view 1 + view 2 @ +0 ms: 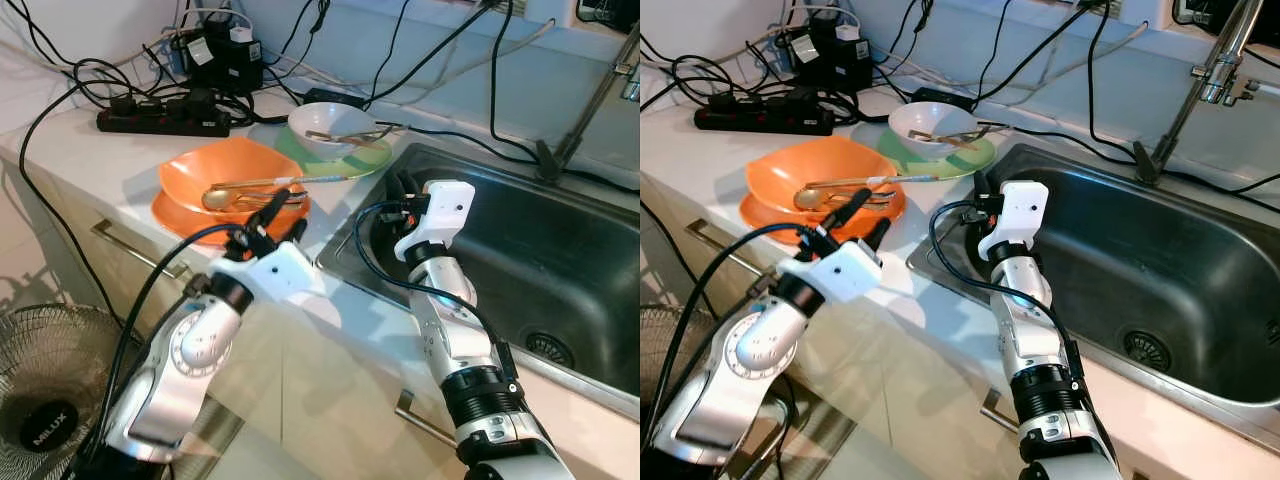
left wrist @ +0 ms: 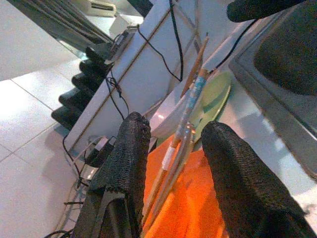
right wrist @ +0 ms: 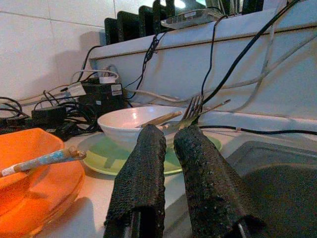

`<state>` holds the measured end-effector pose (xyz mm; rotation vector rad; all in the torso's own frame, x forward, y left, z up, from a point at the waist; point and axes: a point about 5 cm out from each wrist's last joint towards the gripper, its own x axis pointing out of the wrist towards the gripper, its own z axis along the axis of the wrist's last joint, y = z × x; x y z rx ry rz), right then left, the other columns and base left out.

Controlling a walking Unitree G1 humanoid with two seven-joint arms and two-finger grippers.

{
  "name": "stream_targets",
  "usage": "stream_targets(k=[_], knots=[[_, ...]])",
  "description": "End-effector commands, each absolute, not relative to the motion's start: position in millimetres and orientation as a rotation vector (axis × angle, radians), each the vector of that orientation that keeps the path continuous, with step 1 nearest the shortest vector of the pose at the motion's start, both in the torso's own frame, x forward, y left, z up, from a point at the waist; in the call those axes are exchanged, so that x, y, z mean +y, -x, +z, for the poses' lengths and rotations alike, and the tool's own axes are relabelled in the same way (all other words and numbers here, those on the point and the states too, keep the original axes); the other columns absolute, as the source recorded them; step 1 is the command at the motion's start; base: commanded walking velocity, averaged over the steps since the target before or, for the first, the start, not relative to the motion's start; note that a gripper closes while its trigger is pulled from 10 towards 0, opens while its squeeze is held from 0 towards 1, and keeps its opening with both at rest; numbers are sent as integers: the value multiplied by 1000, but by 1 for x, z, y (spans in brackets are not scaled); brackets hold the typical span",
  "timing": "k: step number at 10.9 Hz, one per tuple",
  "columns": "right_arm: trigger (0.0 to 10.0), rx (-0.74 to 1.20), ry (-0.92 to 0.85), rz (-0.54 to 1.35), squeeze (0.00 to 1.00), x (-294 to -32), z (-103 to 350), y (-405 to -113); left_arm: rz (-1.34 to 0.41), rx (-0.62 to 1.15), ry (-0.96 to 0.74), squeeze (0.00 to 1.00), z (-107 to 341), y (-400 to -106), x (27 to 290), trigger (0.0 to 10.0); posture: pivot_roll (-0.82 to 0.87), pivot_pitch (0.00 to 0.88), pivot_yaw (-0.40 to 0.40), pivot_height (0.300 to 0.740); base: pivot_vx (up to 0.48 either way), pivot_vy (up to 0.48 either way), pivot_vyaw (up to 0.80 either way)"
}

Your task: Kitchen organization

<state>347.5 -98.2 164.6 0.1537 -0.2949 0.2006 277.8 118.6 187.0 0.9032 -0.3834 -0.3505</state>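
The left gripper [image 2: 171, 163], fingers spread, lines up on the chopsticks [image 1: 285, 181] across the orange bowl [image 1: 190, 175] near the counter's [image 1: 90, 150] front edge. The right gripper [image 3: 166, 144], fingers nearly together and empty, hovers at the sink [image 1: 560, 250] rim. Next, I judge, it must advance and close on the chopsticks.

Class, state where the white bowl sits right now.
The white bowl sits on the green plate, between the orange bowl and the sink.

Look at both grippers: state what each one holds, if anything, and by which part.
Nothing is held. The left gripper is open above the utensils in the orange bowl, not closed on them. The right gripper, at the sink's edge, has nothing between its near-closed fingers.
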Motion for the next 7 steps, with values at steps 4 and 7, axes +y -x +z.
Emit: stream_targets(k=[4, 7], knots=[[10000, -314, -150, 200, 0, -100, 171, -351, -322, -363, -964, 0, 194, -302, 117, 10000, 223, 6, -69, 740, 0, 0, 0], [10000, -317, -149, 193, 0, -101, 171, -351, -344, -316, -978, 0, 185, -305, 118, 10000, 218, 10, -64, 740, 0, 0, 0]])
